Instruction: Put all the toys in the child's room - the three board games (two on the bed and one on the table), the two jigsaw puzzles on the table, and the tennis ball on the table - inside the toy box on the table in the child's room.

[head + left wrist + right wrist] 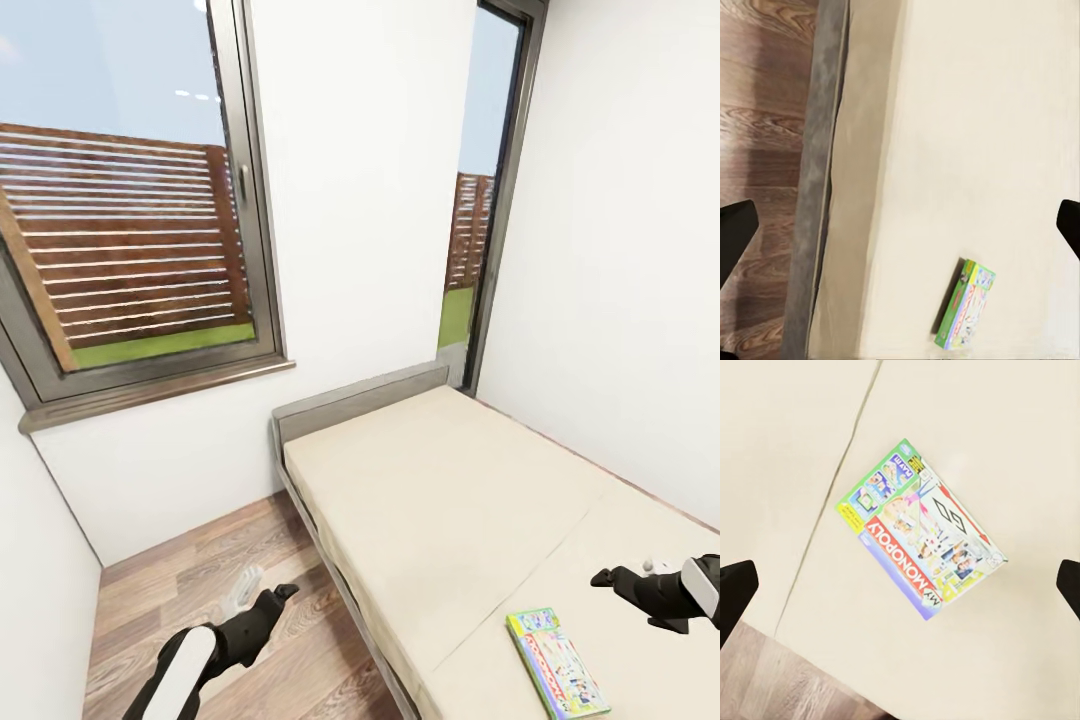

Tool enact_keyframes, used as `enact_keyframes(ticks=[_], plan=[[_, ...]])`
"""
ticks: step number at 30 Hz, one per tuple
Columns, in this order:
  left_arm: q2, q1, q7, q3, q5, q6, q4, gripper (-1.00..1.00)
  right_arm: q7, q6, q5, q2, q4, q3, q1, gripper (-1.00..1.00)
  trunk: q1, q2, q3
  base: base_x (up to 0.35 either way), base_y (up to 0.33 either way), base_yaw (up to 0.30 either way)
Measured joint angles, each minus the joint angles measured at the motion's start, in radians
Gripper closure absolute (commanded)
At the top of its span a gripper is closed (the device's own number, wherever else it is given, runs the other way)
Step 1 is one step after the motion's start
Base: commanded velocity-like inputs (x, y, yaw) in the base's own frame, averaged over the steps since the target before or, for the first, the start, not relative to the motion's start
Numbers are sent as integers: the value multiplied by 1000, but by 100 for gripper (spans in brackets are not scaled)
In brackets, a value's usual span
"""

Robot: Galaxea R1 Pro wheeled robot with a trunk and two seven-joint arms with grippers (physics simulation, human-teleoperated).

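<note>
Nearest the camera, at the lower left of the head view, the left pincer (275, 596) hangs over the wooden floor (200, 580) beside the bed (450, 500), and its wrist view shows its dark fingertips (735, 240) spread wide apart. Right of it, a board game (555, 664) printed "My Monopoly" lies flat on the beige mattress near the bottom edge. At the far right the right pincer (612, 578) hovers above the mattress, its tips likewise apart, touching nothing.
</note>
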Motion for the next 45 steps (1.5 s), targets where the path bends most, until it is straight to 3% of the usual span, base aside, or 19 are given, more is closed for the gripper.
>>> enact_keyframes(ticks=[4,8,14,29,45], plan=[[7,10,-49,1,3,21,-13,-100,0,0,0,0,0,0,0,-100,15,-28,-13,0,0,0],[21,25,-138,1,5,48,-27,-100,0,0,0,-1,0,0,0,-100,31,-56,-25,0,0,0],[27,32,-177,-2,5,59,-33,-100,-1,0,-1,-2,0,0,1,-100,54,-98,-44,0,0,0],[31,36,-199,-6,1,63,-37,-100,-1,0,-2,-2,-1,0,1,-100,111,-203,-91,0,0,-24],[30,36,-199,-11,1,60,-37,-100,4,1,-2,-2,-2,0,1,-100,173,-315,-141,0,0,-209]])
